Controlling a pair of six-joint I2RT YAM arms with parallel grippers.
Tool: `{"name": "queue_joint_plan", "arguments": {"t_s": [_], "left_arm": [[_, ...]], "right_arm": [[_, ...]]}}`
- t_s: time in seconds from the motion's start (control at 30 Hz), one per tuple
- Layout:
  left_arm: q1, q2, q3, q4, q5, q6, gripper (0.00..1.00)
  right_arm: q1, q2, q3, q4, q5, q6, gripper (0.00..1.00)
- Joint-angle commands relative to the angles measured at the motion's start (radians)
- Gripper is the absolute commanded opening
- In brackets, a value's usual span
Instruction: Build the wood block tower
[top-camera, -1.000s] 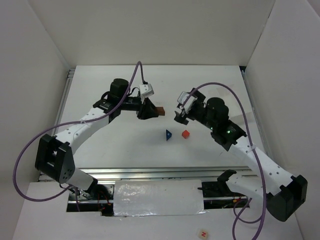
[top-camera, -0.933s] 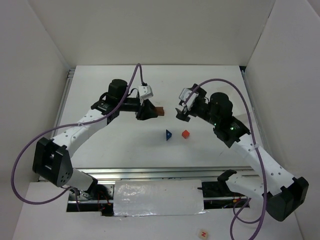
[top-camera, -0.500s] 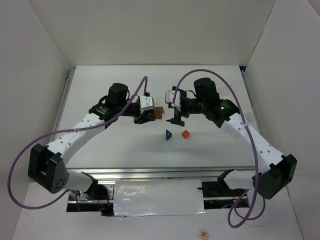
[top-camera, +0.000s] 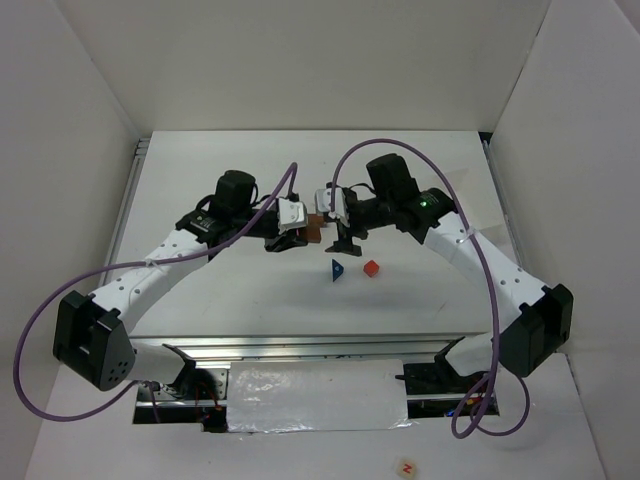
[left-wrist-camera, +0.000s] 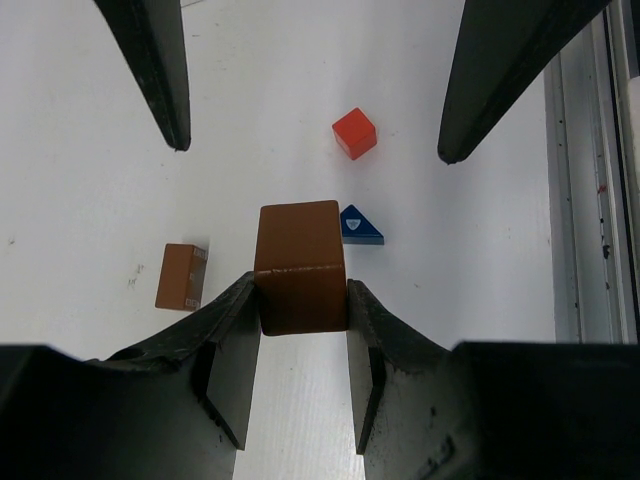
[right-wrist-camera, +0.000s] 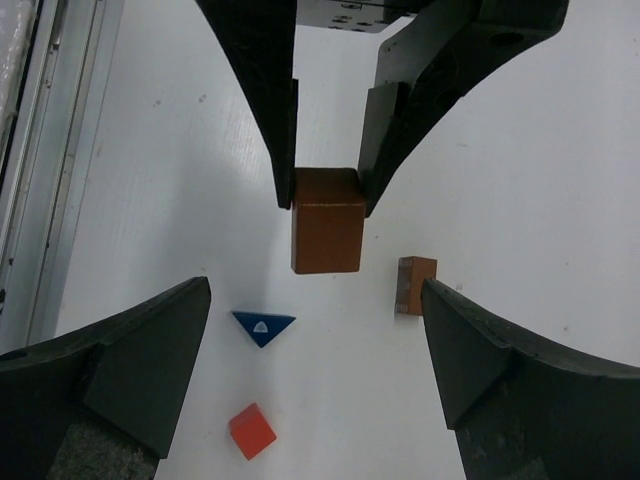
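My left gripper (left-wrist-camera: 300, 300) is shut on a brown rectangular block (left-wrist-camera: 300, 265) and holds it above the table. In the top view the left gripper (top-camera: 303, 232) meets my right gripper (top-camera: 340, 230) nose to nose. The right gripper (right-wrist-camera: 315, 290) is open and empty, its jaws wide, facing the held block (right-wrist-camera: 327, 232). A second brown block (right-wrist-camera: 415, 285) lies flat on the table under them. A blue wedge (top-camera: 338, 269) and a red cube (top-camera: 371, 268) lie apart nearer the front. No blocks are stacked.
A metal rail (top-camera: 300, 345) runs along the near table edge, with a white tray-like sheet (top-camera: 315, 395) in front of it. White walls stand on the left, right and far sides. The rail also shows in the left wrist view (left-wrist-camera: 580, 200).
My right arm has swung left and now faces the left gripper with its jaws open. My left gripper has shifted slightly toward the front with the brown block.
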Motion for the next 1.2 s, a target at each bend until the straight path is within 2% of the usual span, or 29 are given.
{"name": "queue_joint_plan", "arguments": {"t_s": [0.0, 0.13, 0.27, 0.47, 0.67, 0.83, 0.87, 0.93, 0.97, 1.03, 1.17], "left_arm": [[-0.007, -0.014, 0.009, 0.014, 0.053, 0.047, 0.00], [-0.007, -0.028, -0.002, 0.026, 0.077, 0.050, 0.00], [-0.009, -0.054, -0.020, 0.043, 0.091, 0.054, 0.00], [-0.009, -0.085, -0.034, 0.068, 0.096, 0.047, 0.00], [-0.009, -0.091, -0.040, 0.068, 0.097, 0.047, 0.00], [-0.010, -0.080, -0.042, 0.062, 0.087, 0.045, 0.00], [-0.010, -0.077, -0.042, 0.065, 0.088, 0.045, 0.00], [-0.010, -0.077, -0.043, 0.069, 0.091, 0.042, 0.00], [-0.010, -0.077, -0.043, 0.071, 0.093, 0.042, 0.00], [-0.010, -0.077, -0.043, 0.072, 0.090, 0.040, 0.00], [-0.010, -0.079, -0.043, 0.071, 0.088, 0.042, 0.00]], "right_arm": [[0.017, -0.010, -0.008, 0.088, -0.005, 0.044, 0.93], [0.016, -0.009, -0.016, 0.106, -0.012, 0.063, 0.93], [0.020, 0.034, 0.010, 0.093, -0.022, 0.060, 0.85], [0.024, 0.091, 0.064, 0.023, -0.071, 0.043, 0.81], [0.037, 0.073, 0.025, 0.091, -0.092, 0.060, 0.74], [0.045, 0.053, 0.018, 0.097, -0.088, 0.063, 0.74], [0.047, 0.053, 0.021, 0.094, -0.086, 0.063, 0.70], [0.048, 0.056, 0.024, 0.085, -0.086, 0.063, 0.69], [0.048, 0.057, 0.025, 0.082, -0.085, 0.064, 0.64], [0.050, 0.059, 0.033, 0.074, -0.085, 0.067, 0.62], [0.050, 0.064, 0.038, 0.079, -0.083, 0.078, 0.52]]}}
